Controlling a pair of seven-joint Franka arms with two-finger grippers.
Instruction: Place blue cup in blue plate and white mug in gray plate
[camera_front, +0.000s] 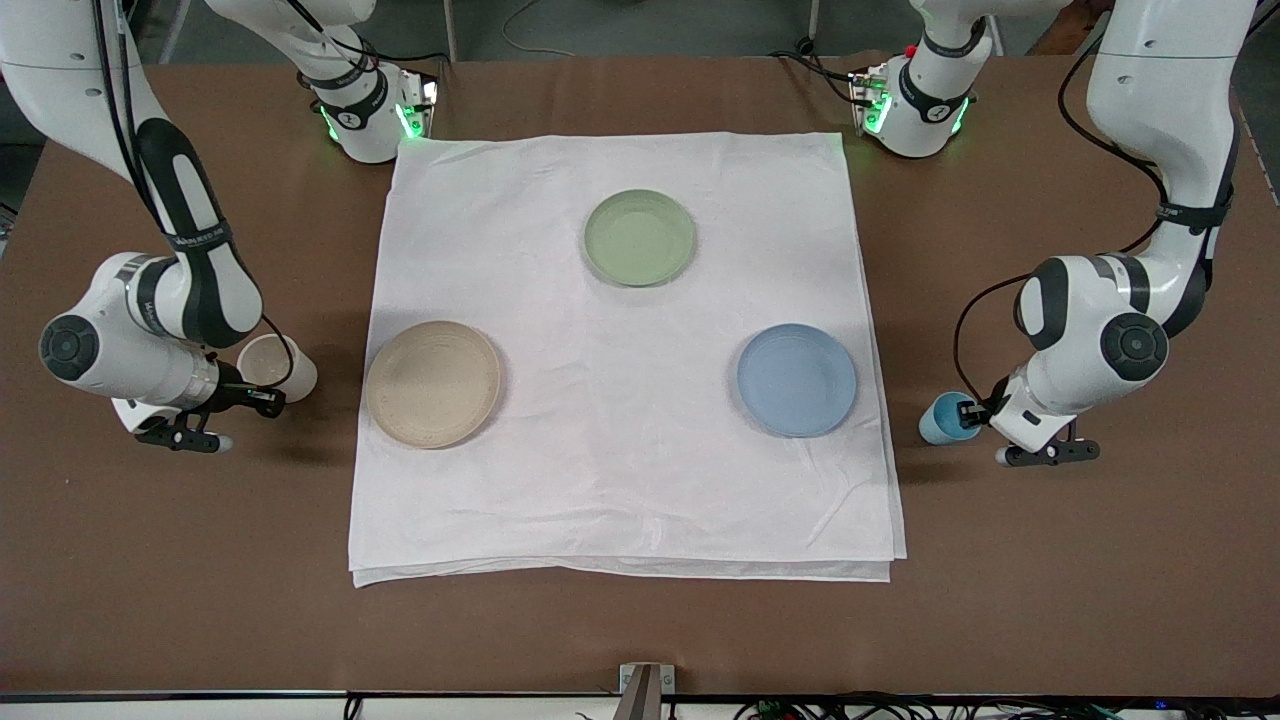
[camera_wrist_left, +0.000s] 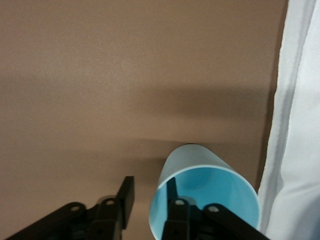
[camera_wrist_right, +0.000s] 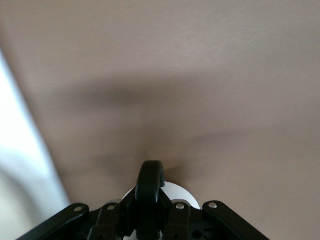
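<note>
The white mug (camera_front: 270, 366) is at the right arm's end of the table, on the bare brown top beside the gray plate (camera_front: 432, 383). My right gripper (camera_front: 255, 393) is shut on its wall; the mug's white rim (camera_wrist_right: 186, 193) shows under the fingers. The blue cup (camera_front: 943, 418) stands at the left arm's end, beside the blue plate (camera_front: 797, 379). My left gripper (camera_front: 976, 412) is open astride the cup's wall (camera_wrist_left: 200, 160): one finger (camera_wrist_left: 172, 192) is inside, the other (camera_wrist_left: 127, 192) outside with a gap.
A white cloth (camera_front: 620, 480) covers the table's middle and carries both plates and a pale green plate (camera_front: 640, 237) nearer the robots' bases. The cloth's edge (camera_wrist_left: 295, 125) lies close beside the blue cup. Brown tabletop (camera_front: 1100, 560) surrounds the cloth.
</note>
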